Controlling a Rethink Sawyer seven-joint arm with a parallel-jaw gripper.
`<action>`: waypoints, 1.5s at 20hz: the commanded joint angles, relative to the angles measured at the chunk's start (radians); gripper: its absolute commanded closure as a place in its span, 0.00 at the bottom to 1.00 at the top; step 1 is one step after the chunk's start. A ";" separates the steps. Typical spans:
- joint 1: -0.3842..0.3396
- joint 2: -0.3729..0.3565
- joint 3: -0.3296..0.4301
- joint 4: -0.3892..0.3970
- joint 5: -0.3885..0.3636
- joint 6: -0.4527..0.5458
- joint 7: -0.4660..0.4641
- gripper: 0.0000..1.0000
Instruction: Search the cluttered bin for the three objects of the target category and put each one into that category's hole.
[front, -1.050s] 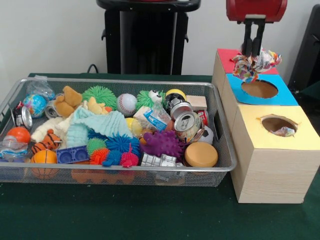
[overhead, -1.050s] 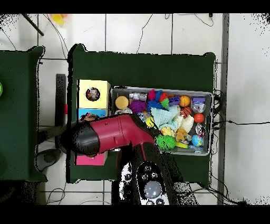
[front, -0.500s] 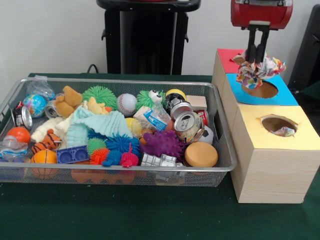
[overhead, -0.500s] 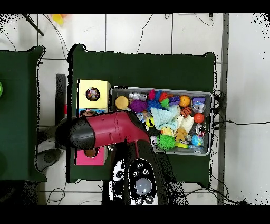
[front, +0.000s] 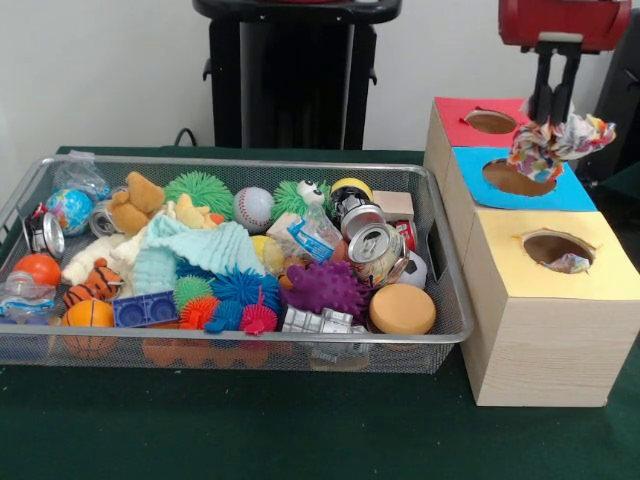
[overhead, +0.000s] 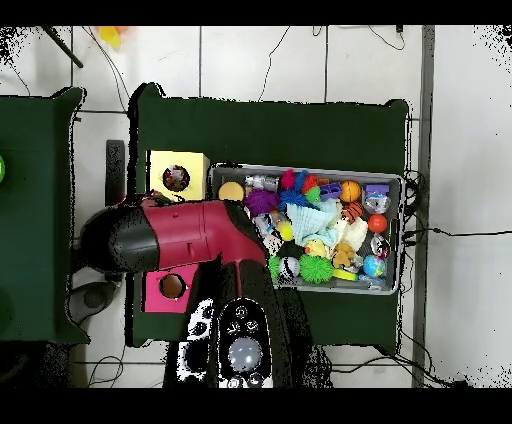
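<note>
The tool is clamping a multicoloured rag toy, dangling it above the blue box at the hole's three o'clock edge. At nine o'clock, the cluttered bin is sitting on the tabletop.

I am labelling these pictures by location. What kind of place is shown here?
Probably a robotics lab set up for a sorting test: a wire bin crammed with toys and cans, wooden boxes with coloured tops and holes, and loose cables across a tiled floor.
</note>
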 joint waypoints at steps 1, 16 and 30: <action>0.010 0.063 -0.051 -0.119 0.067 0.108 0.269 1.00; 0.032 0.229 -0.111 -0.213 0.095 -0.010 0.210 1.00; 0.137 0.247 -0.229 -0.246 0.120 0.020 0.297 1.00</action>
